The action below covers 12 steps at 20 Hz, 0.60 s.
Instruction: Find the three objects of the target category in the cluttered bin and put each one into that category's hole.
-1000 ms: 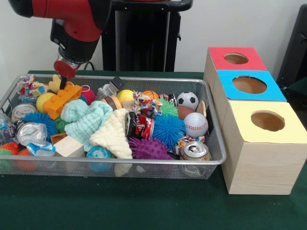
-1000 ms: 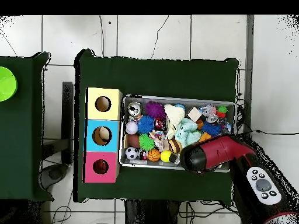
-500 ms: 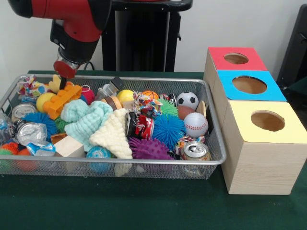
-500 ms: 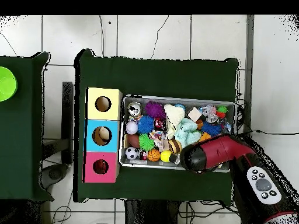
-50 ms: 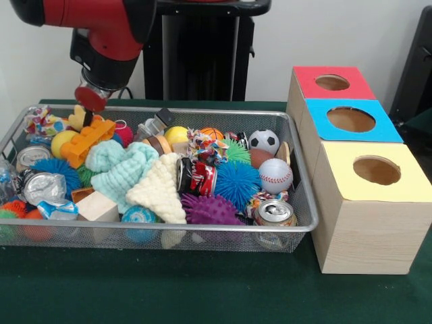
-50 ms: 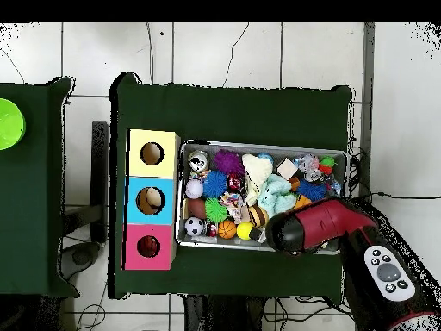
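Observation:
The wire mesh bin (image 5: 202,111) is packed with toys. A soccer ball (image 5: 264,140), a baseball (image 5: 275,175), a small basketball (image 5: 212,133) and a yellow ball (image 5: 176,135) lie in its right half. Crushed cans (image 5: 274,213) (image 5: 42,185) sit along the near side. My gripper (image 5: 90,102) hangs over the bin's far left corner, just above an orange toy brick (image 5: 88,140); its state is hidden. In the overhead view the red arm head (image 6: 288,233) covers the gripper. The wooden box shows a red hole (image 5: 332,82), a blue hole (image 5: 350,119) and a yellow hole (image 5: 376,170).
Teal (image 5: 121,165) and cream (image 5: 160,189) knit cloths, blue (image 5: 237,182) and purple (image 5: 209,209) spiky balls and a wooden block (image 5: 98,206) fill the middle of the bin. The hole box (image 6: 152,200) stands against the bin's short side. A green disc (image 6: 9,122) lies on a separate table.

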### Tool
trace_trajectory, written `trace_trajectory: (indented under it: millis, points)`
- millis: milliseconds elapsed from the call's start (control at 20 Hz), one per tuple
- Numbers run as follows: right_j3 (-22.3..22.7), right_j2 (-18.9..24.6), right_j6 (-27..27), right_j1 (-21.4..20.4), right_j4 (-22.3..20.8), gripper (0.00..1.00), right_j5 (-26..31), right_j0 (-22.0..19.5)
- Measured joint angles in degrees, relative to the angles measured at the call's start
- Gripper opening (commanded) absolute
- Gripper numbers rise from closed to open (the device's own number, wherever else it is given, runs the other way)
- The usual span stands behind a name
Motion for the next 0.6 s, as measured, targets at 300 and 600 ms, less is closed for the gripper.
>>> trace_trajectory:
  millis: [300,600]
  points:
    - [-1.9,-0.5,0.0,1.2,-0.1,1.00,-0.7,0.2]
    - [-4.3,-1.1,0.0,4.8,-0.2,1.00,-1.3,0.2]
